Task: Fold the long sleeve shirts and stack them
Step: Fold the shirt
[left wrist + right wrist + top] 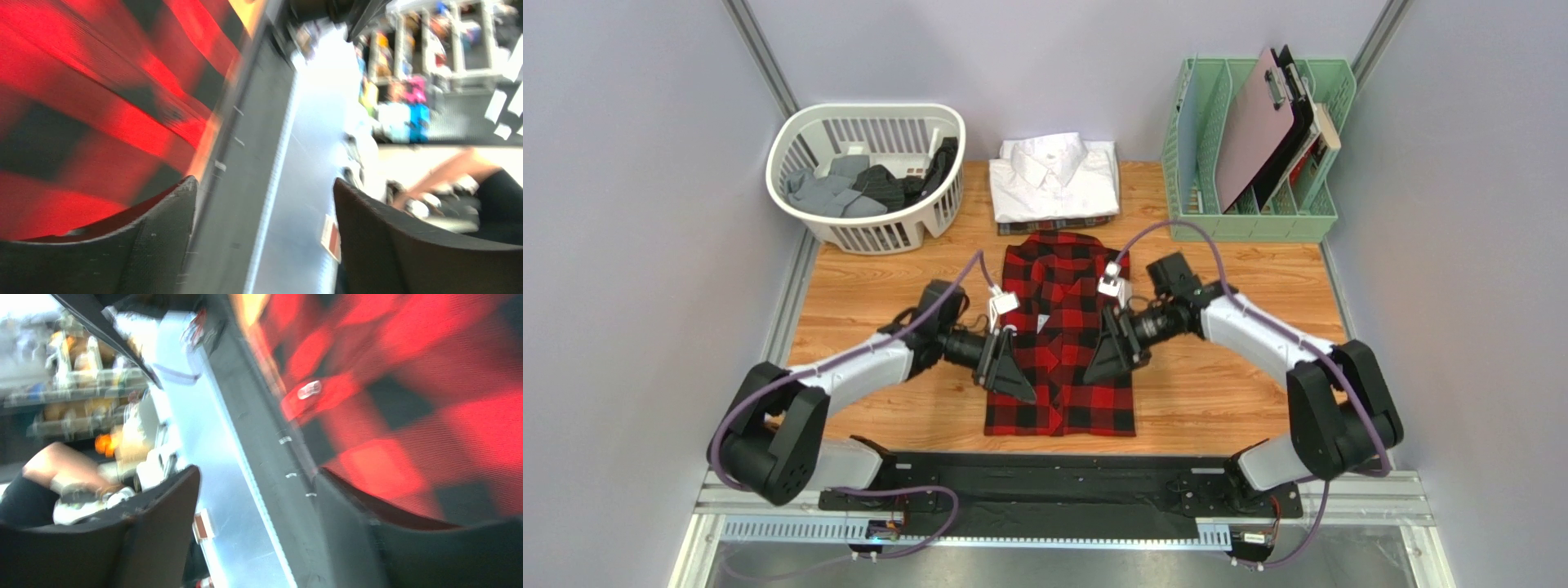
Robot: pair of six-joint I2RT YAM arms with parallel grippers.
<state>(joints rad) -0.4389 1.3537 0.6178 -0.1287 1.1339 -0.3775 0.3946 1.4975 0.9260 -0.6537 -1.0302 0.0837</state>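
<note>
Both open, my left hand [1011, 374] and right hand [1102, 361] flank the flannel shirt [1063, 410] mid-frame, likely heading to pinch its bottom hem.

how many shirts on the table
3: the red-and-black flannel shirt lies flat mid-table, the white shirt sits folded at the back, the dark plaid shirt peeks from beneath it. The laundry basket may hide more.

Your left gripper [264, 184] shows its jaws spread wide with nothing between them. The blurred red-and-black shirt [92, 92] fills the upper left, just above one finger.
</note>
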